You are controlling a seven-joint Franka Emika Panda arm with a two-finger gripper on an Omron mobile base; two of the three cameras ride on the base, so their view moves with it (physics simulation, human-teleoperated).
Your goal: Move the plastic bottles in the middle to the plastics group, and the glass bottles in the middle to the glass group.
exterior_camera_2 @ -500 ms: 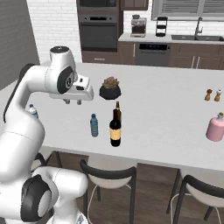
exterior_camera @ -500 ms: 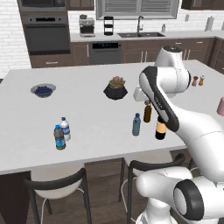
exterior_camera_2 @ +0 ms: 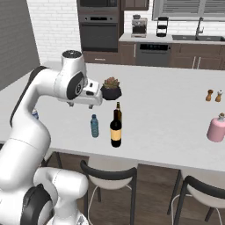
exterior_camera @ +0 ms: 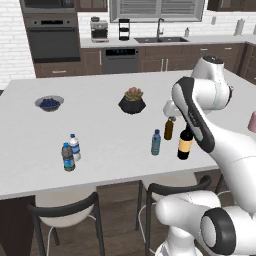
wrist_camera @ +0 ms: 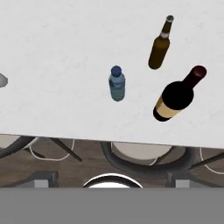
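The light-blue water bottle (exterior_camera: 156, 142) (exterior_camera_2: 94, 126) (wrist_camera: 117, 84) stands near the counter's front edge. Just right of it are the plain amber bottle (exterior_camera: 169, 129) (wrist_camera: 159, 46) and the labelled dark bottle (exterior_camera: 185, 143) (exterior_camera_2: 116, 128) (wrist_camera: 176, 97). My gripper (exterior_camera: 170, 116) (exterior_camera_2: 80, 105) hovers above and in front of the water bottle, open and holding nothing. The plastics group sits far to the left: a clear white-labelled bottle (exterior_camera: 74, 146) and a dark blue-labelled bottle (exterior_camera: 67, 157). The pink glass vessel (exterior_camera_2: 216, 127) (exterior_camera: 252, 121) stands at the right end.
A dark potted plant (exterior_camera: 132, 102) (exterior_camera_2: 111, 90) sits behind the bottles, and a bowl of blueberries (exterior_camera: 49, 103) lies at the back left. Salt and pepper shakers (exterior_camera_2: 214, 95) stand at the far right. Stools (exterior_camera_2: 110, 176) tuck under the counter's front edge.
The arm has swung a little to the right and the hand has dipped slightly over the bottles. No bottle has moved.
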